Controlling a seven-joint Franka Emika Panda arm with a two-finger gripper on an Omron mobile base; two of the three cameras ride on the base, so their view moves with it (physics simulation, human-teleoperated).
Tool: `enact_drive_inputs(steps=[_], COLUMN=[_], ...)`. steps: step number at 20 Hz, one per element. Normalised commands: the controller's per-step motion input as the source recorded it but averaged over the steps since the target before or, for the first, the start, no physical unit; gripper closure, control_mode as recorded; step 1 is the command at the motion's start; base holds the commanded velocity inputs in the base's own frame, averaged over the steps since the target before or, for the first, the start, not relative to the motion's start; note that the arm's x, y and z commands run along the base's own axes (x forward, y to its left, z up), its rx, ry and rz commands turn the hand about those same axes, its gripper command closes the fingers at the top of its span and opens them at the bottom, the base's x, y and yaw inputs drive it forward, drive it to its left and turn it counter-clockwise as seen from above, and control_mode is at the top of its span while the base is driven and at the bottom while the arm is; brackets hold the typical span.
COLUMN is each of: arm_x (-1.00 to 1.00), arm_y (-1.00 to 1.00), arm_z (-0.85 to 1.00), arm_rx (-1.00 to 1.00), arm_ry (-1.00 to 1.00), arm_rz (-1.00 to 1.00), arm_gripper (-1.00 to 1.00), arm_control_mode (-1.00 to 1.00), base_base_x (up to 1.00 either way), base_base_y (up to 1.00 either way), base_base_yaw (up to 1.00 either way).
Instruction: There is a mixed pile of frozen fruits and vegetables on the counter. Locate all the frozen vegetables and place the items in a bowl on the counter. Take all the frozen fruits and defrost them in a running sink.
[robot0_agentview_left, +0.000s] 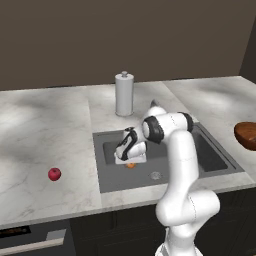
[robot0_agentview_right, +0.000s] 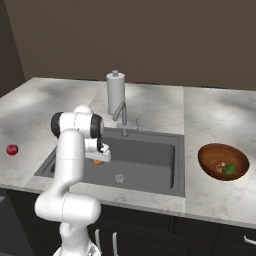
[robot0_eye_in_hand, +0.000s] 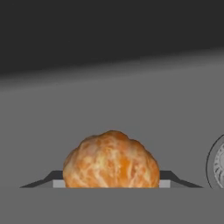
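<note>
Orange sits between your fingers low inside sink, near drain; apple rests on tabletop w/ bowl opposite.

Arm: rises from 5 o'clock in the left base view, elbow bent, forearm reaching toward 10 o'clock.
Claw: pointing down, jaws around the orange.

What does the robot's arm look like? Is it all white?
Mostly. The arm is made of smooth, rounded, glossy white tubes with dark bands at the joints. It rises from a fat white base. The gripper has a boxy white hand, and its finger tips are small and dark. No cables or markings show.
</note>
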Motion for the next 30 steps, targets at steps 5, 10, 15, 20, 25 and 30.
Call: enact_drive_inputs(steps=[5,10,15,20,25,30], arm_x=[0.40,0.00,0.00,0.00,-0.18,-0.38], arm_y=[0.01,0.10,0.03,0.00,0.00,0.06], arm_z=[-0.41,-0.30,-0.28,-0.02,0.64,1.00], arm_rx=[0.00,0.01,0.01,0.00,-0.01,-0.02], arm_ry=[0.00,0.04,0.03,0.01,0.02,0.00], arm_rz=[0.02,0.02,0.01,0.00,-0.01,0.00], arm_gripper=[1.00,1.00,-1.00,-1.00,-1.00,-1.00], arm_control_mode=[-1.00,-1.00,-1.00,-1.00,-1.00,-1.00], base_base_x=[0.00,0.00,0.00,0.00,0.00,0.00], base_base_y=[0.00,0.00,0.00,0.00,0.00,0.00], base_base_yaw=[0.00,0.00,0.00,0.00,0.00,0.00])
